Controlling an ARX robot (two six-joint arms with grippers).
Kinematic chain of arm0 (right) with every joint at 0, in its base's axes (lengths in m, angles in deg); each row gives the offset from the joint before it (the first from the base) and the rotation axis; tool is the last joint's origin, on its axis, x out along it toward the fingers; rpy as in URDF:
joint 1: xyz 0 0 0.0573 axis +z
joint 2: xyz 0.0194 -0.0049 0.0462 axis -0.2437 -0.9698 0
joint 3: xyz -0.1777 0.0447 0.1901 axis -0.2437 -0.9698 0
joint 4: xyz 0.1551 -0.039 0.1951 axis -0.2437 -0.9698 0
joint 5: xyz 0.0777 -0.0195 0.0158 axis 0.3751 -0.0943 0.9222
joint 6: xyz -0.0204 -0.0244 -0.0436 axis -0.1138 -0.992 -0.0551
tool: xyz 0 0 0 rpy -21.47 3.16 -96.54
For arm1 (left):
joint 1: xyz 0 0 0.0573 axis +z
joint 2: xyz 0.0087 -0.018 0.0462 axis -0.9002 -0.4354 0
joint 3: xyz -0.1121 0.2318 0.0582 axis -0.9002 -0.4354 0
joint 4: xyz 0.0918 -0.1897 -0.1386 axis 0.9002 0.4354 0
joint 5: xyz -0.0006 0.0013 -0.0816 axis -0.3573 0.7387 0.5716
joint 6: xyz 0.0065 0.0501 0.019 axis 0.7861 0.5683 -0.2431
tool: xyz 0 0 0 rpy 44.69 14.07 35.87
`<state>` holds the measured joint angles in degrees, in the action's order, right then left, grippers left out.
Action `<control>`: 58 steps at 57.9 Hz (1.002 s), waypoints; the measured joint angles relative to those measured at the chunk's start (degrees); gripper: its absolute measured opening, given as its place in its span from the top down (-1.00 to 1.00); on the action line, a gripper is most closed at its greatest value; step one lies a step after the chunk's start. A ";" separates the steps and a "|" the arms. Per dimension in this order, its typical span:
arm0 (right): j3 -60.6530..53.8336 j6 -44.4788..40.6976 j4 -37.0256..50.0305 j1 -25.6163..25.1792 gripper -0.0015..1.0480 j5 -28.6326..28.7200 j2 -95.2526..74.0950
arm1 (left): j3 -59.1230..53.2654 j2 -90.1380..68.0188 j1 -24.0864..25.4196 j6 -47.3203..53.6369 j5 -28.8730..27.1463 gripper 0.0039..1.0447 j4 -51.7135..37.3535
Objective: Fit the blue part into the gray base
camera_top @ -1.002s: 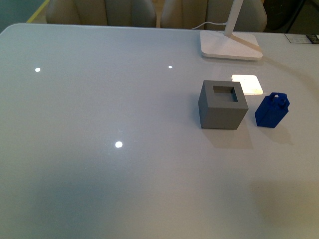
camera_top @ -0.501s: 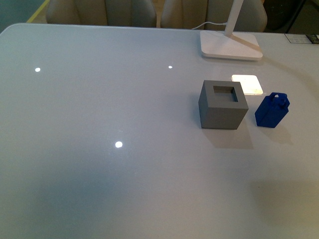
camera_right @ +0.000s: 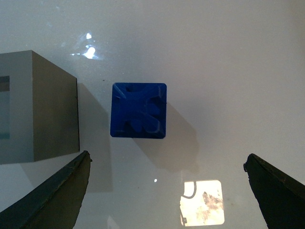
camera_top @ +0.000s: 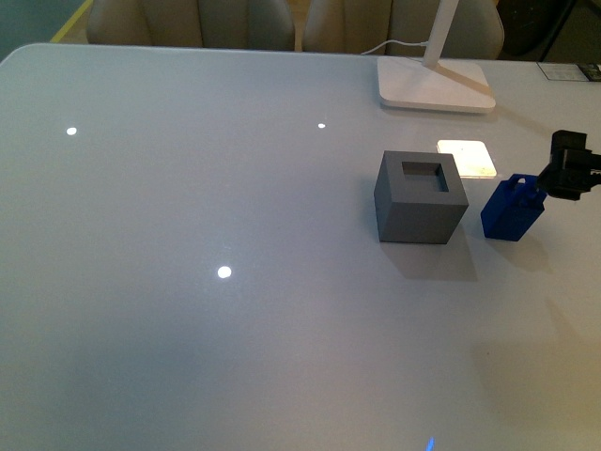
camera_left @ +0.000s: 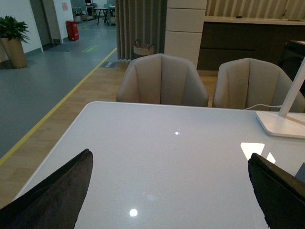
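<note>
Our right gripper (camera_right: 167, 160) hangs over the blue part (camera_right: 138, 110) with its two dark fingers (camera_right: 66, 188) spread wide and nothing between them. The left gripper (camera_left: 169, 157) is likewise spread and empty, held above the white table (camera_top: 188, 188) well away from the work. The blue part stands upright on the table just beside the gray base (camera_top: 421, 197), on its right and not touching it, with its looped handle on top. The square hole in the base's top face is empty, so the insertion has not yet begun. A white lamp foot (camera_top: 435, 85) sits further back. We judge the part to be a small, light block of hard plastic: stiff enough to take a firm squeeze, but smooth and likely to skid on the glossy tabletop if nudged from one side only. The best hold, we think, is across two opposite flat sides below the handle, keeping it upright and square for the hole.
</note>
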<state>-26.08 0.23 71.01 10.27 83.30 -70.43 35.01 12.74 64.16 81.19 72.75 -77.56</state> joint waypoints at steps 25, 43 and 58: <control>10.71 4.72 -2.56 2.60 -0.83 -1.75 -11.17 | 0.00 0.00 0.00 -0.02 0.00 -0.86 0.00; 13.97 5.81 -3.34 3.15 -0.59 -2.56 -14.88 | 0.00 0.00 0.00 -0.02 0.00 -0.86 0.00; 14.10 6.05 -3.56 3.30 0.11 -3.02 -15.91 | 0.00 0.00 0.00 0.00 0.00 -0.86 0.00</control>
<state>-11.98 6.29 67.45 13.57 80.29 -86.34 35.01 12.74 64.16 81.19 72.75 -77.56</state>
